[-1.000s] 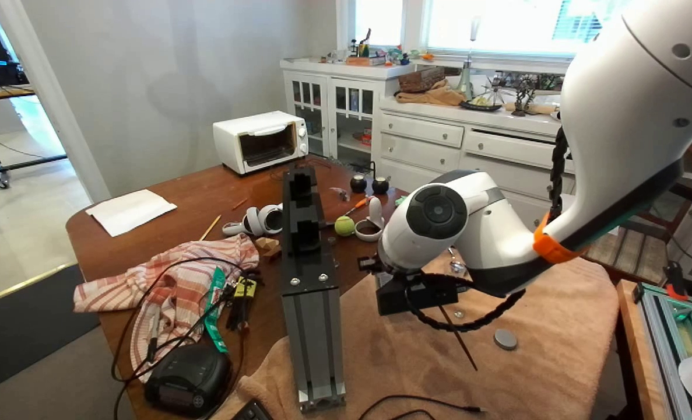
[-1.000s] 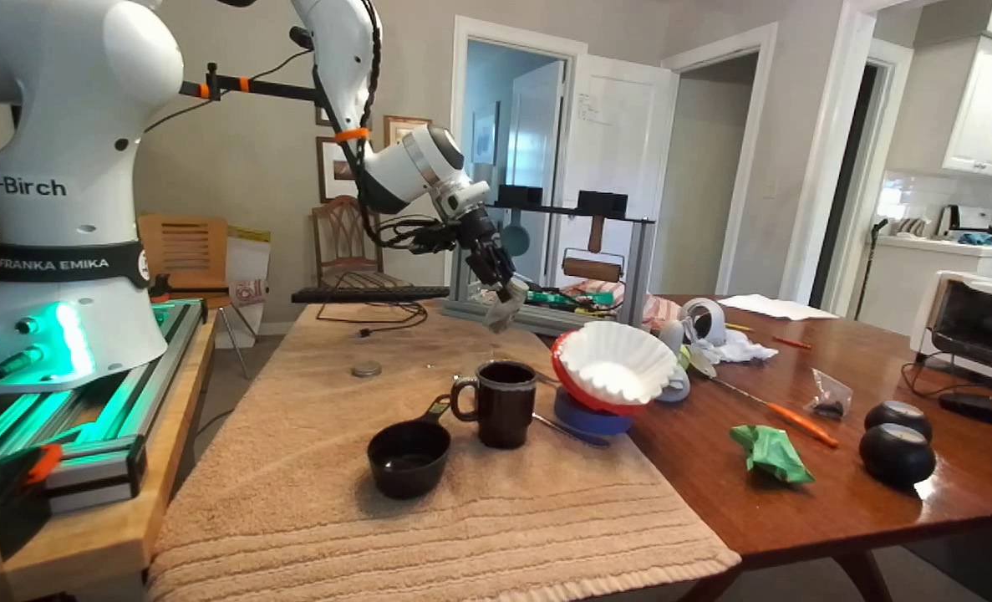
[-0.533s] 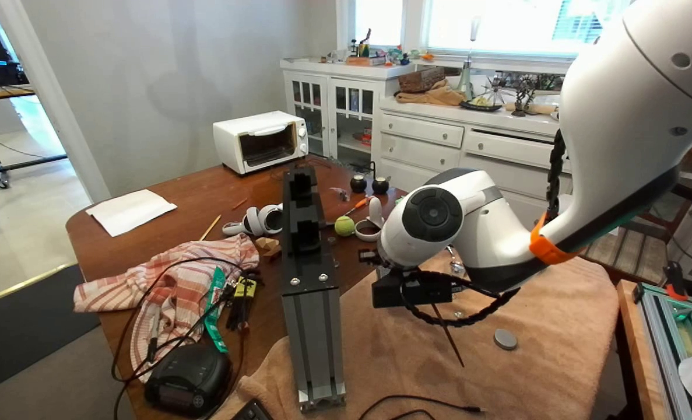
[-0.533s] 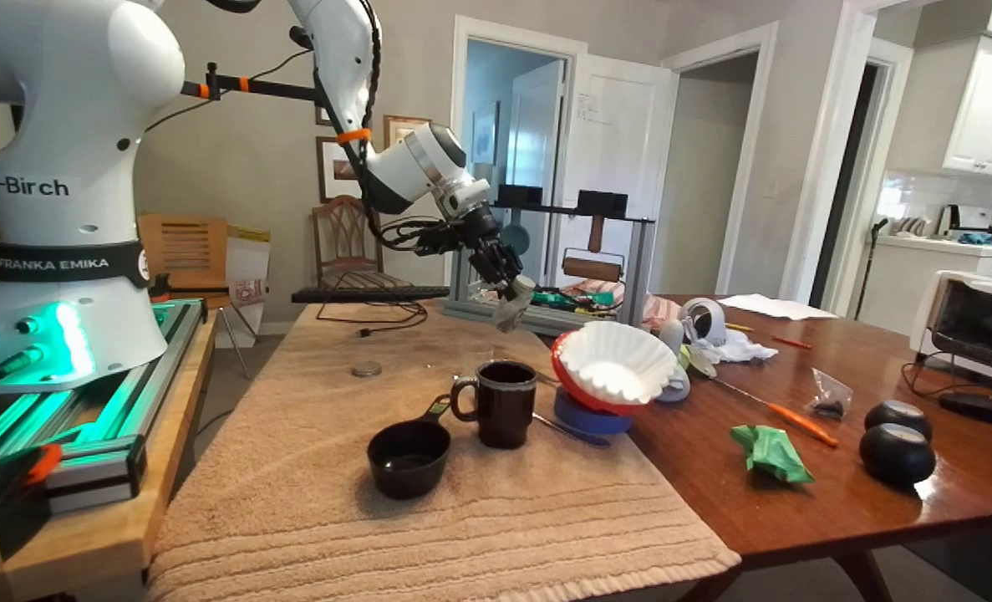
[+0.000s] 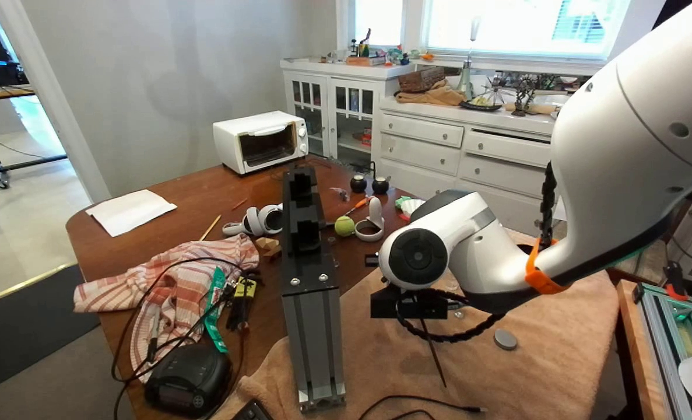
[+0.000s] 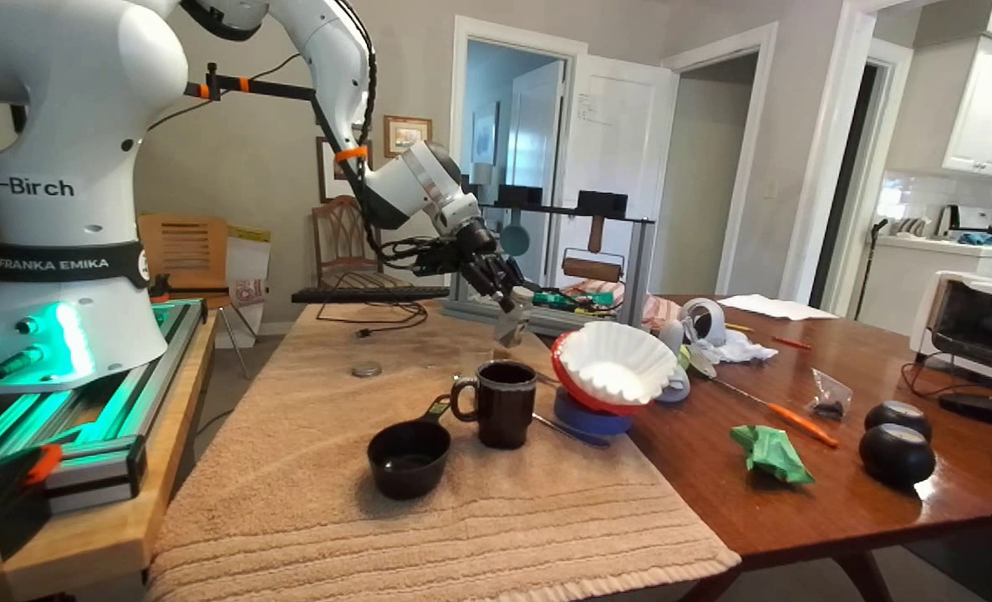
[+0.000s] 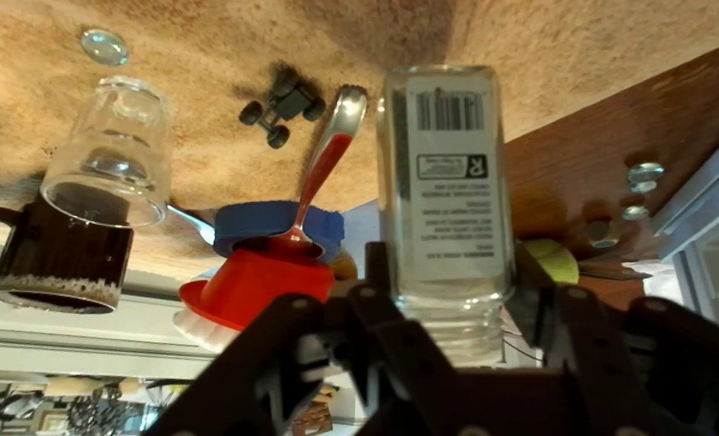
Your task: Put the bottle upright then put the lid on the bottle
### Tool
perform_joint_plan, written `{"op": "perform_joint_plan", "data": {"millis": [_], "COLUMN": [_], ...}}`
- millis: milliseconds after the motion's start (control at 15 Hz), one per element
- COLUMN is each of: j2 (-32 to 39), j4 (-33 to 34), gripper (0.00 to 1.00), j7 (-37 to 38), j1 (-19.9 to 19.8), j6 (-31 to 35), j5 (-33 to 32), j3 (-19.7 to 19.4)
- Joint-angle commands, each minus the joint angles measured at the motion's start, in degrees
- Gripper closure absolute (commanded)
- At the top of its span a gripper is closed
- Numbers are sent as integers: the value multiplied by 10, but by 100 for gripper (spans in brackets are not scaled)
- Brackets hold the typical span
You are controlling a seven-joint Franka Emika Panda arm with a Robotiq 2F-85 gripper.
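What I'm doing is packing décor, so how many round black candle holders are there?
2. In an exterior view, the nearer candle holder stands on the wooden table; the farther candle holder is behind it, partly covered. Others may be hidden.

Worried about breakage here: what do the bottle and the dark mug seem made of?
The bottle: glass or clear plastic, glossy; transparent with bright highlights, so either fits. The dark mug: probably glossy glazed ceramic; shiny body with a paler, mottled rim.

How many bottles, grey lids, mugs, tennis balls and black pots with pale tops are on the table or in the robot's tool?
Bottle in the tool: 1
Grey lid: 1
Mug: 1
Tennis ball: 1
Black pots: 2
Total: 6
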Motion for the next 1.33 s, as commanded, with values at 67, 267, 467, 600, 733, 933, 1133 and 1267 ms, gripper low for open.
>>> {"op": "perform_joint_plan", "data": {"millis": [67,267,467,600,733,933,1133,1267], "j2": [30,31,31,30,28,23,18,11], "j4": [25,32,39,44,48,55,62,63], "gripper": [76,76,76,76,76,25,3,0], "j7": [53,64,74,78,81,82,88,94], "j1": [-2,-11,-20,-27,-37,-52,-65,-72], "j6": [-45,-61,-73,-81,-89,-100,-114,-126], "j5": [-6,-9,-15,-19,-23,-28,-36,-41], "j3": [12,28,42,53,65,81,94,101]}}
